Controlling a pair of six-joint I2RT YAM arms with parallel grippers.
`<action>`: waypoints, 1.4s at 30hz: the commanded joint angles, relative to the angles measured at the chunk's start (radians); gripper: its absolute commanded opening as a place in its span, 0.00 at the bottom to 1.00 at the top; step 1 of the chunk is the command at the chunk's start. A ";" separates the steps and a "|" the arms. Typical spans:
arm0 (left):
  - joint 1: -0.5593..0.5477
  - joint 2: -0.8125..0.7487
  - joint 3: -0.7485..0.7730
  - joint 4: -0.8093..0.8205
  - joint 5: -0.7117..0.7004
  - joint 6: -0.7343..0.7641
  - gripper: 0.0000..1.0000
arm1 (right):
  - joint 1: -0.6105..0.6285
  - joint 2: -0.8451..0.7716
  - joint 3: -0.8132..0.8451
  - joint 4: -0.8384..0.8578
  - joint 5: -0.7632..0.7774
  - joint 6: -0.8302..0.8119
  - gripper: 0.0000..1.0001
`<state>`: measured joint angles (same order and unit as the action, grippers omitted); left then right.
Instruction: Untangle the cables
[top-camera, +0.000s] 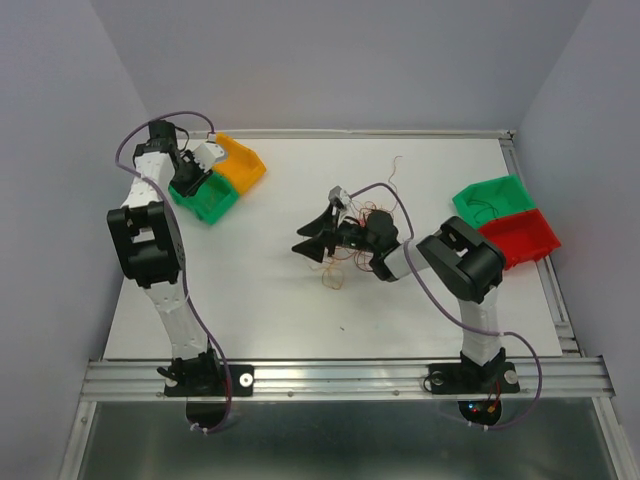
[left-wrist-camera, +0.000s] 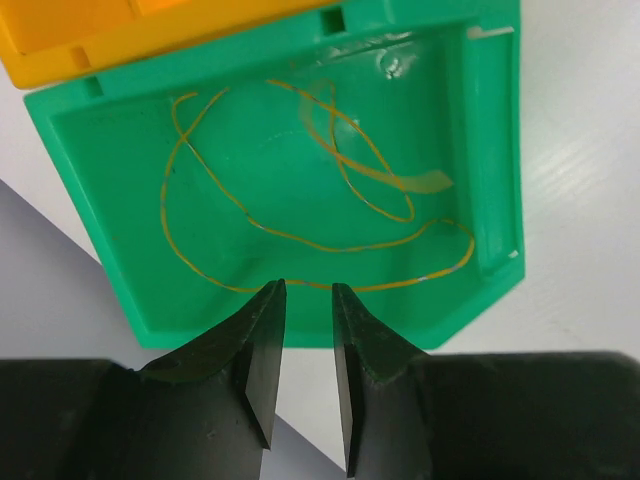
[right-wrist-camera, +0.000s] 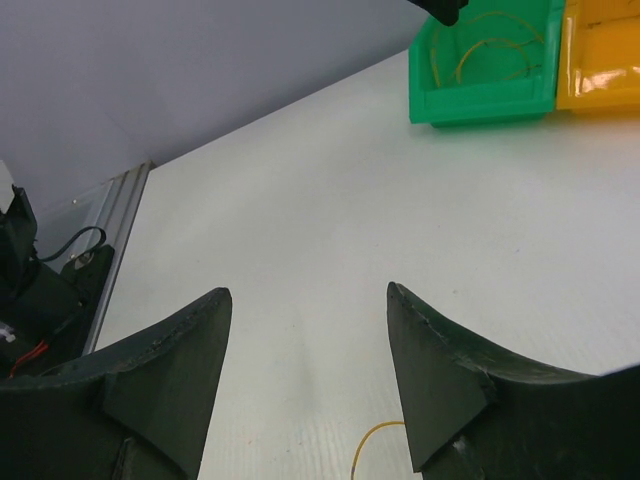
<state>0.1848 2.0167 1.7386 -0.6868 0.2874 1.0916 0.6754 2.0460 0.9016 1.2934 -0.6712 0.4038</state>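
The left gripper (left-wrist-camera: 307, 290) hangs over the near wall of a green bin (left-wrist-camera: 492, 150) at the counter's (top-camera: 300, 320) far left corner. Its fingers stand a narrow gap apart with nothing between them. Just beyond the tips a thin yellow wire (left-wrist-camera: 290, 240) lies in loose loops on the bin floor, free of the gripper. That fits a strand dropped there on purpose, as the bin looks like the place for separated wires. An orange bin (left-wrist-camera: 100, 30) touches the green one on its far side; what it holds cannot be seen.

The right gripper (right-wrist-camera: 307, 295) is spread wide and holds nothing. It hangs well above the counter near the middle and points toward the left side. In the overhead view a tangle (top-camera: 352, 238) of thin red and orange wires lies on the counter around and just behind this gripper, partly hidden by the arm. One short yellow wire end (right-wrist-camera: 372, 438) shows below its fingers. The wide opening suggests it is lining up to pick another strand from the pile. Near the right edge another green bin (top-camera: 470, 200) and a red bin (top-camera: 525, 240) sit side by side. Most of the sorting seems to remain.
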 joint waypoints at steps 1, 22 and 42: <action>0.005 0.034 0.113 0.001 0.038 -0.062 0.36 | -0.025 -0.079 -0.046 0.196 0.048 0.006 0.68; -0.174 -0.393 -0.138 0.099 0.093 -0.196 0.59 | -0.039 -0.388 -0.073 -0.727 0.485 -0.138 0.71; -0.533 -0.090 -0.215 0.264 0.249 -0.463 0.60 | -0.039 -0.556 -0.237 -0.852 0.568 -0.186 0.68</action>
<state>-0.3431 1.9499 1.4647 -0.4374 0.4355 0.6640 0.6353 1.5402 0.6861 0.4191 -0.1379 0.2314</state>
